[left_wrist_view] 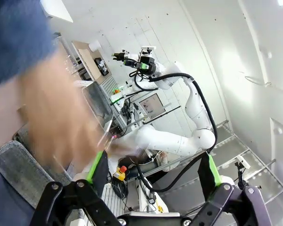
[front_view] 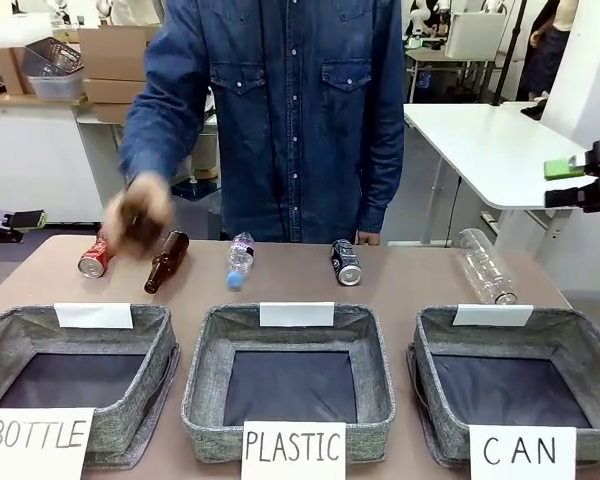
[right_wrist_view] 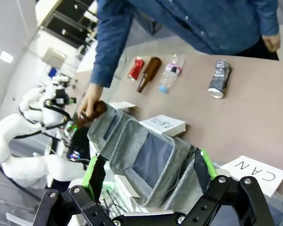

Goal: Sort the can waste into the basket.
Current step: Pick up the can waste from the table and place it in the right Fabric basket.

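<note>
Two small metal cans are lying on the far side of the brown surface: the red can at left, the dark navy-black can with silver ends right of centre. The grey fabric basket signed "CAN" is sitting near right, rightmost of three. The left gripper and right gripper are holding their jaws apart, empty.

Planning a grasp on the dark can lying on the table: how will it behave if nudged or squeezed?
The dark navy-black metal drink can lies on its side on the brown table, so a sideways nudge would probably roll it. It looks small, so likely light. Its smooth metal wall may slip or dent under a hard squeeze.
</note>
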### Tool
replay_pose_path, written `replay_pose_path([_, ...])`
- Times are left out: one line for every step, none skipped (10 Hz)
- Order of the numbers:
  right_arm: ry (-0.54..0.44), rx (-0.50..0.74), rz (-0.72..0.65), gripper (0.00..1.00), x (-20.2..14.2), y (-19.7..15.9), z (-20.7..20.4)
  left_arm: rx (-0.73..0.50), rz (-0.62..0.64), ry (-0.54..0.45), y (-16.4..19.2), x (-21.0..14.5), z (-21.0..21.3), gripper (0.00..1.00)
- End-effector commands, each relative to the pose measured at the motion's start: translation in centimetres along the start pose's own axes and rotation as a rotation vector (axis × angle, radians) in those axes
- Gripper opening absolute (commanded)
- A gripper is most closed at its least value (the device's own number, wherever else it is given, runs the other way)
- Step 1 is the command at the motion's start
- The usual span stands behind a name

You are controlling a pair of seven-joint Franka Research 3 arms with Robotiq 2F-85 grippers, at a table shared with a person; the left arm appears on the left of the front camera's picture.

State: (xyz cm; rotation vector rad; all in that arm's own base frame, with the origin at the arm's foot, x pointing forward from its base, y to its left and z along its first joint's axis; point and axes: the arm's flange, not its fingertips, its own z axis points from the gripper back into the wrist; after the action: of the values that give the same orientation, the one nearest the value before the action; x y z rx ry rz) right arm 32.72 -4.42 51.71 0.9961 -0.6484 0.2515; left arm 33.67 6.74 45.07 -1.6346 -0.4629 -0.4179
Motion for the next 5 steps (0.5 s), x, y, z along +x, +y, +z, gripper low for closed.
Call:
replay_pose_path([0.142,-0.107,-0.008,1.0,2.1,1.2,-7.2,-0.023,-0.024,-0.014,-0.1,0.1,-0.3,1.0])
replay_pose_path([0.203,-0.203,-0.033,1.0,3.5,1.3,-11.0,-0.023,-0.024,-0.014,-0.1,0.1,-0.3,1.0])
replay_pose_path([0.255,-0.279,-0.042,1.0,5.0,1.4,-14.5,-0.023,-0.024,-0.014,-0.1,0.1,-0.3,1.0])
replay_pose_path([0.326,-0.346,-0.074,1.0,6.4,1.5,-18.1,-0.023,-0.024,-0.014,-0.1,0.1,-0.3,1.0])
replay_pose_path([0.394,-0.419,-0.098,1.0,7.0,1.4,-21.3,-0.023,-0.024,-0.014,-0.1,0.1,-0.3,1.0])
